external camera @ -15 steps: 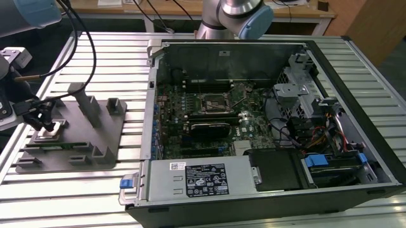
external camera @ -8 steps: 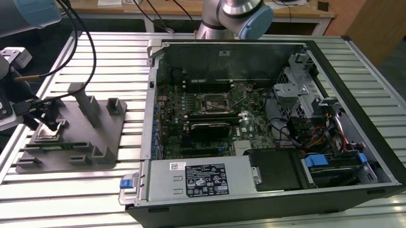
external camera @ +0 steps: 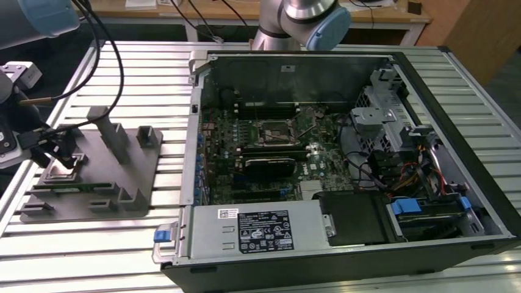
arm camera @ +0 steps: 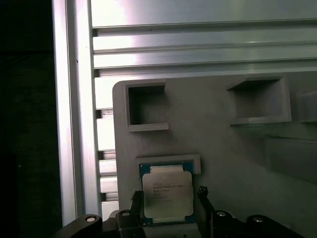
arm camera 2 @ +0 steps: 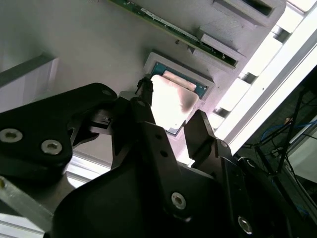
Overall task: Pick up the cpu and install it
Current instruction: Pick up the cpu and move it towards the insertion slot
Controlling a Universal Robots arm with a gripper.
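The cpu (arm camera: 167, 191) lay flat in a shallow square recess of the grey holder plate (arm camera: 223, 148), metal top up w/ a thin teal edge showing round it. It was seated in the recess, not lifted. The gripper (arm camera 2: 171, 98) hung right over it, and the fingers (arm camera: 203, 199) stood apart, one on each of two opposite sides of the chip. In the second wrist view one finger tip sat at the chip's edge and the other stood a little off it. Whether either one actually touched couldn't be told, and nothing was clamped.

Two more empty square pockets (arm camera: 145, 106) sat in the same plate near the cpu's recess. In the exterior view the plate (external camera: 97, 210) carried several upright posts (external camera: 111, 131) and rested on the slatted alu tabletop (external camera: 97, 250) at the exterior view's left, w/ the gripper (external camera: 62, 162) low over its near-left part.

Well apart, toward the exterior view's right, an open pc case (external camera: 456, 91) lay on its side on the tabletop. Its motherboard was exposed, w/ the black socket frame (external camera: 273, 131) roughly mid-board. The arm's base joints (external camera: 301, 18) rose behind the case.
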